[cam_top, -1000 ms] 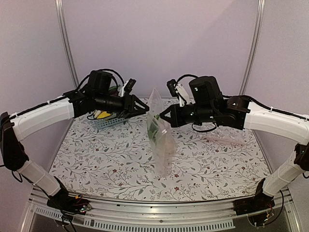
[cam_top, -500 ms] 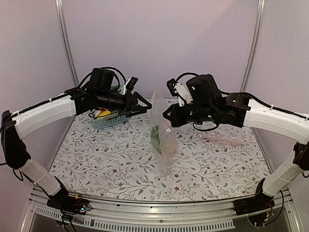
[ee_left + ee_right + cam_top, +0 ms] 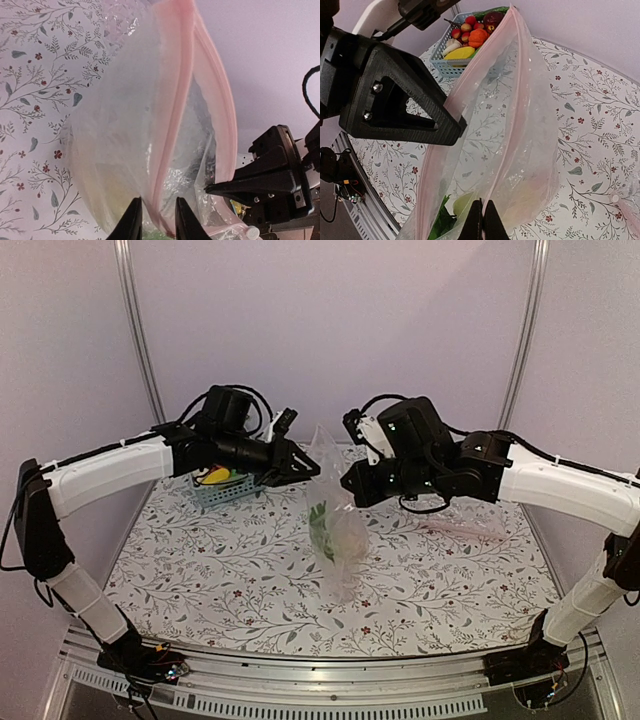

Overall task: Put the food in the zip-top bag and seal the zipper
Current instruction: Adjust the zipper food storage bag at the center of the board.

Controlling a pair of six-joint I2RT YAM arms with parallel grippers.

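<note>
The zip-top bag point(image 3: 335, 530) hangs upright over the middle of the table, its mouth held up. My right gripper point(image 3: 345, 483) is shut on one wall at the pink zipper point(image 3: 517, 100); its jaws point(image 3: 482, 220) are pressed together on the strip. My left gripper point(image 3: 312, 470) is open at the other wall, its fingertips point(image 3: 132, 220) on either side of the zipper strip point(image 3: 175, 100). Something green and leafy point(image 3: 437, 222) and a pale piece lie inside the bag. The orange piece point(image 3: 478, 36), maroon piece point(image 3: 493, 18) and cream-white vegetable point(image 3: 451, 48) lie in the blue basket point(image 3: 225, 490).
The basket stands at the back left of the flowered table and also holds small red fruits point(image 3: 469, 22) and a yellow piece point(image 3: 461, 52). A second clear bag point(image 3: 465, 528) lies flat at the right. Metal frame posts rise at the back corners.
My left gripper has moved slightly right, at the bag's mouth. The right gripper has shifted slightly right with the bag, which stays upright.
</note>
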